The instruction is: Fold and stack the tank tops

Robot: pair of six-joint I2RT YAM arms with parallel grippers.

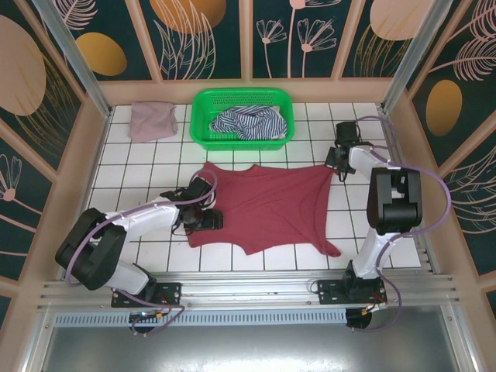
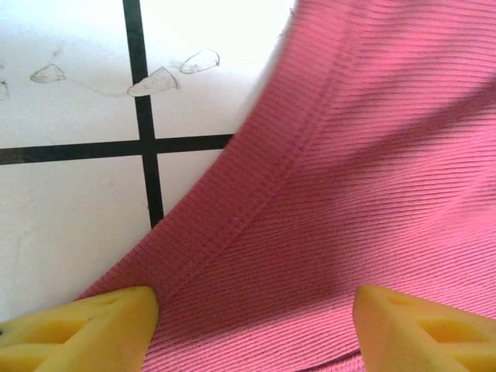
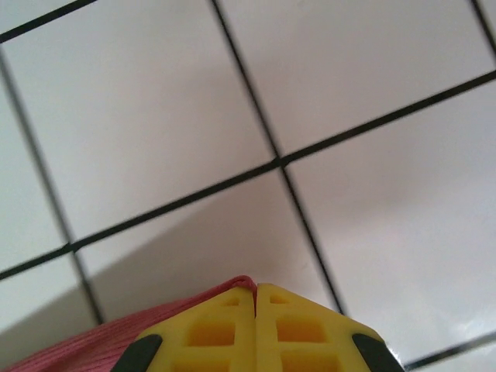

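While the maroon tank top (image 1: 267, 205) lies spread flat in the middle of the tiled table (image 1: 155, 163), no fold is made in it yet. Its ribbed knit, with a stitched band along the curved edge, looks soft and limp. The right gripper (image 3: 256, 298) has its jaws together on the top's far right corner. The left gripper (image 2: 256, 325) is over the near left edge, jaws apart. The mauve-pink top (image 1: 151, 122) sits as a folded bundle at the far left, seemingly done. The striped top (image 1: 248, 122) lies crumpled in the green plastic basket (image 1: 198, 124), so I judge two folds and the stacking remain.
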